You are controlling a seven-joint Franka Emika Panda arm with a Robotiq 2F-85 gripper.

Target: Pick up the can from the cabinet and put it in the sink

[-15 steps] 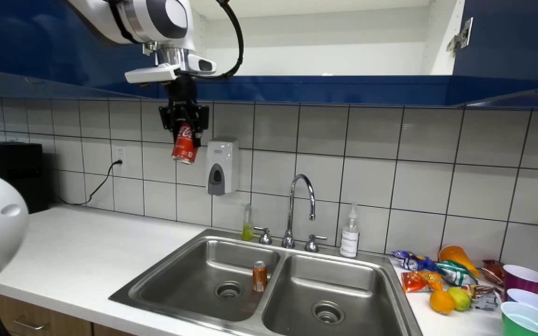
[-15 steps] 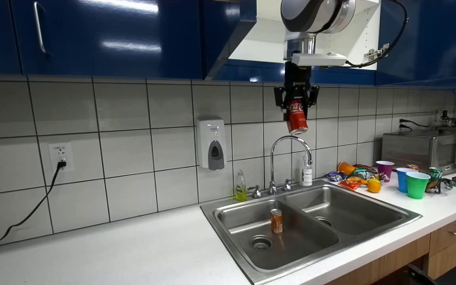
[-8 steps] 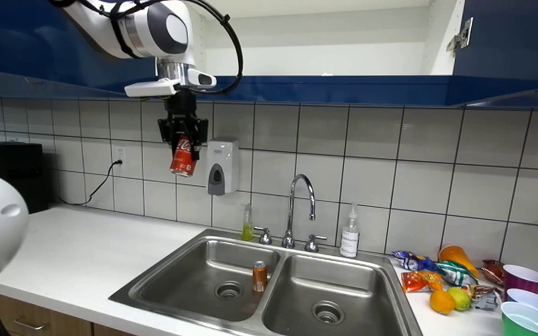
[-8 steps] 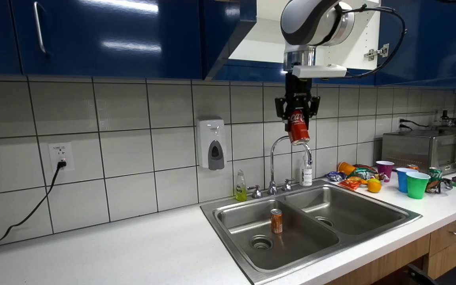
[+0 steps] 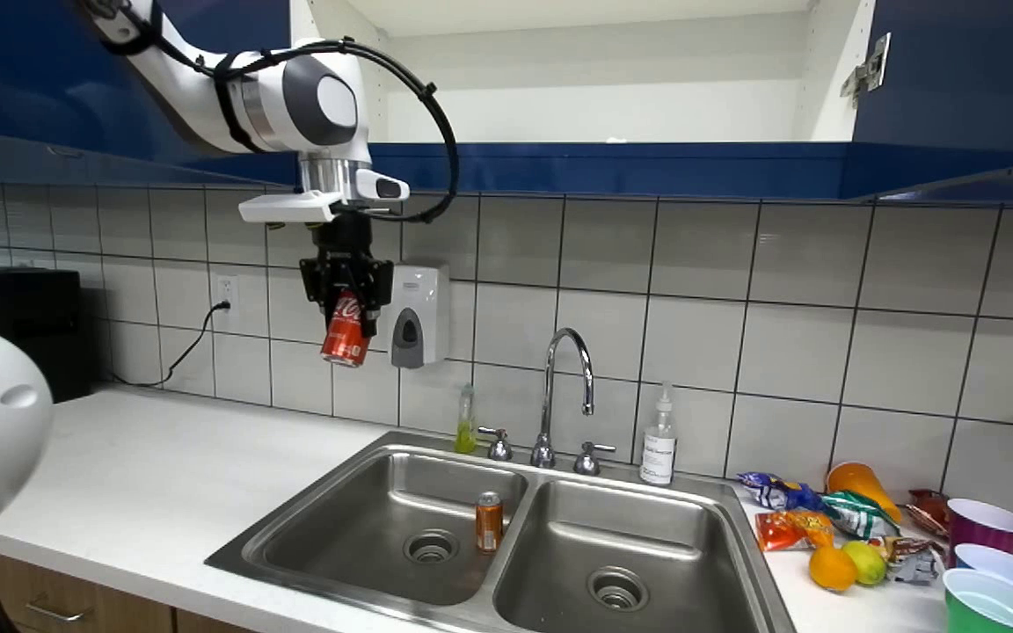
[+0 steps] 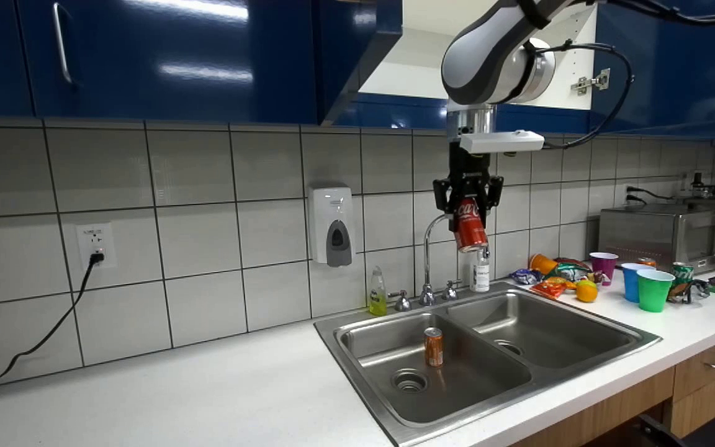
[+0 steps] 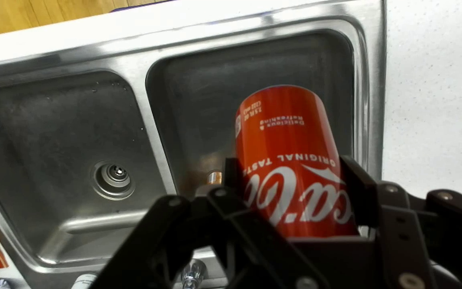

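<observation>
Lowered since half a second ago: gripper and red can, together. Fingers grasping the red can on both sides; it hangs tilted in midair, higher than the sink. In an exterior view, from the red can: wall dispenser near 3 o'clock; orange can near 5 o'clock, upright in a sink basin. Drain just beside the orange can, toward 8 o'clock. Wrist view: red can's lower end points to 12 o'clock.

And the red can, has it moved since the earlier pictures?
Yes, down. In an exterior view, the red can now has its lower end about level with the bottom of the soap dispenser; earlier, it was near the dispenser's middle.
</observation>
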